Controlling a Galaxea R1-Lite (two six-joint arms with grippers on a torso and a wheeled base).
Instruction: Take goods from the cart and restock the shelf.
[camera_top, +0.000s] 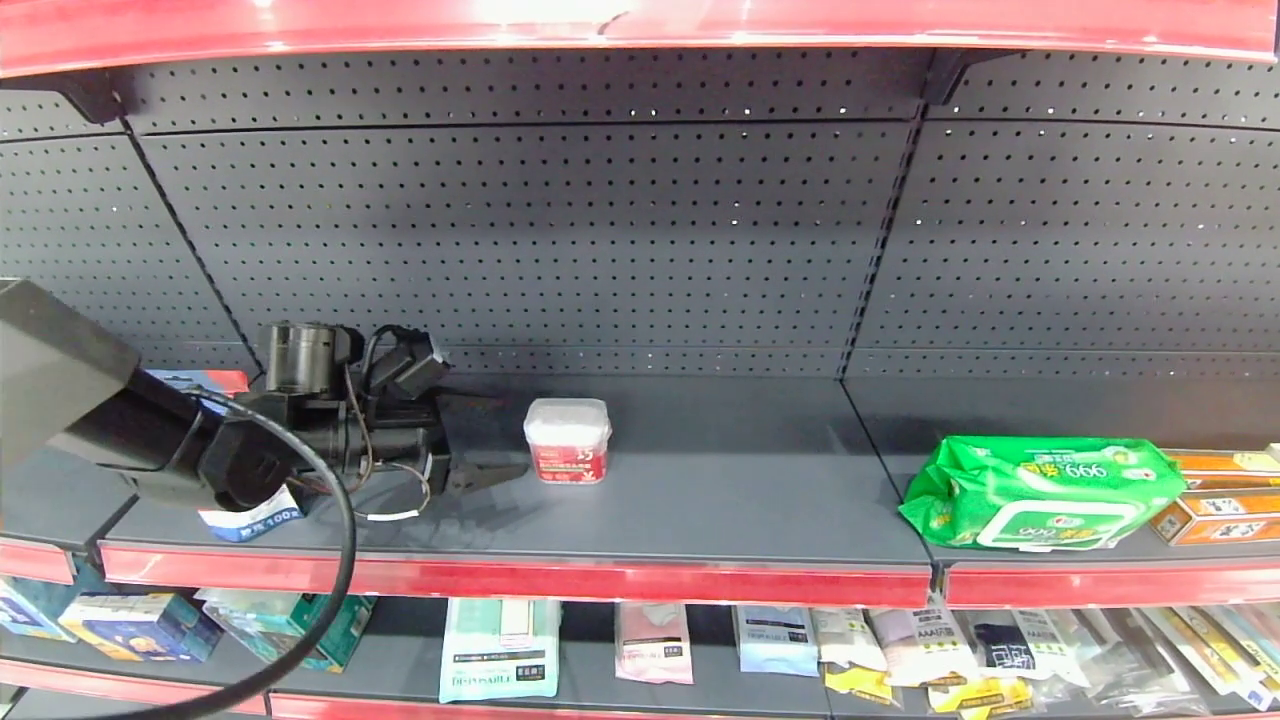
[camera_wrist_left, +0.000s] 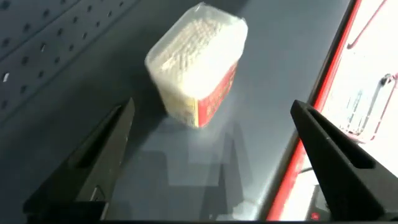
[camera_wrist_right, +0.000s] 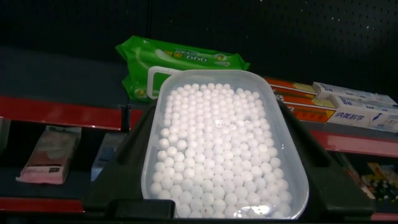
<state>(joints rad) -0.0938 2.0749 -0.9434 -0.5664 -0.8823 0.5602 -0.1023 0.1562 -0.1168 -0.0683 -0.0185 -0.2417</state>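
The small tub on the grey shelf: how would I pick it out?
Find the grey middle shelf with the red front edge. The tub stands alone near its centre, just beyond the left tool. Unlike the green pack, it is small, white-topped, red-labelled.

Clear red-labelled plastic tub of white swabs (camera_top: 567, 440) stands upright, left of centre on the dark shelf (camera_top: 700, 500); a second tub (camera_wrist_right: 221, 143) is held nearer.

A: How's the left arm (camera_top: 150, 430)?
B: Stretched in from the left, roughly level; the left gripper (camera_top: 492, 474) has its jaws spread wide.
A: And the right gripper (camera_wrist_right: 217, 109)?
B: Clamped around a tub of cotton swabs (camera_wrist_right: 217, 168).
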